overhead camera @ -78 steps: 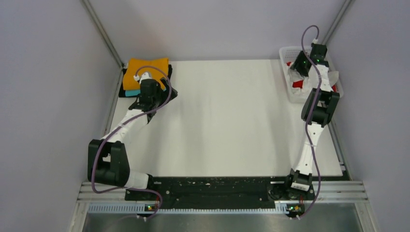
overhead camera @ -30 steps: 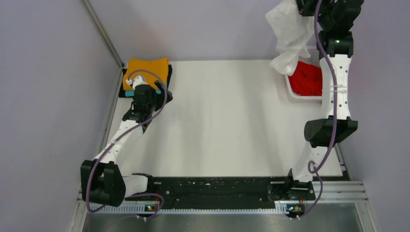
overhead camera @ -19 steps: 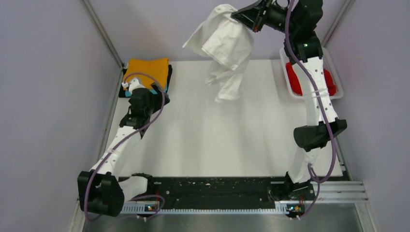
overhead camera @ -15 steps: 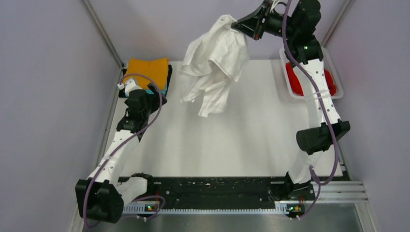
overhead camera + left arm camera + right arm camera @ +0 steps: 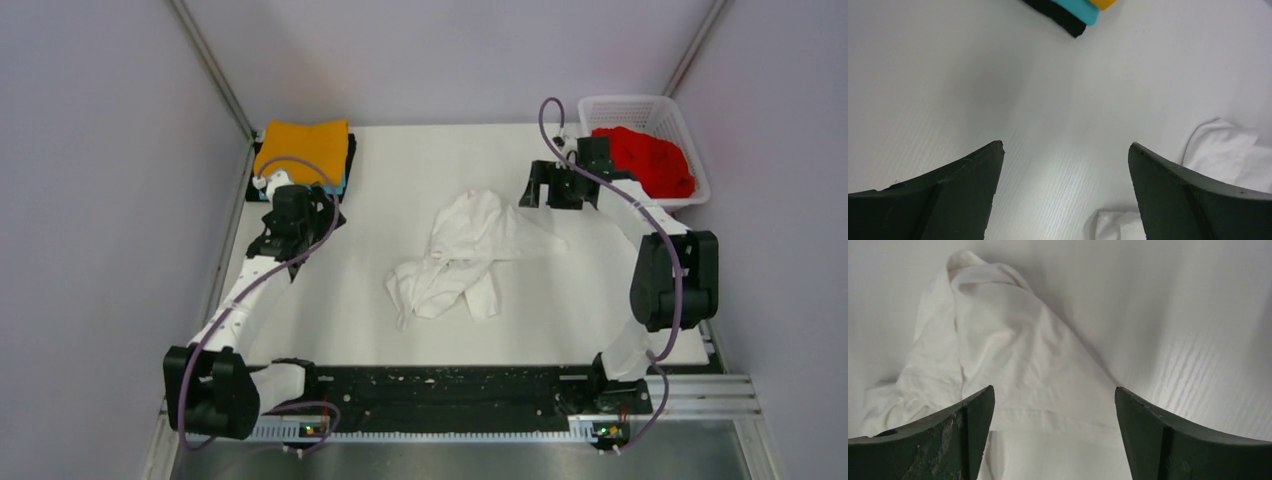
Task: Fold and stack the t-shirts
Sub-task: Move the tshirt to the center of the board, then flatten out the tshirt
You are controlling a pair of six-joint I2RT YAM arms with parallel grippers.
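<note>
Top external view: the white t-shirt lies crumpled mid-table, long axis running 2 to 8 o'clock. The right tool, released and empty, hovers at its 2 o'clock end, nearer than the left tool, also spread open, off at 9 o'clock.

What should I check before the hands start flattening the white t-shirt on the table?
1. The white t-shirt lies on the table, ungripped: ok.
2. It is spread flat: not ok, crumpled.
3. The right hand is open: ok.
4. The left hand is open: ok.
5. The red t-shirt sits in the basket, apart from the white one: ok.
6. Collar and hem found: cannot tell.
</note>
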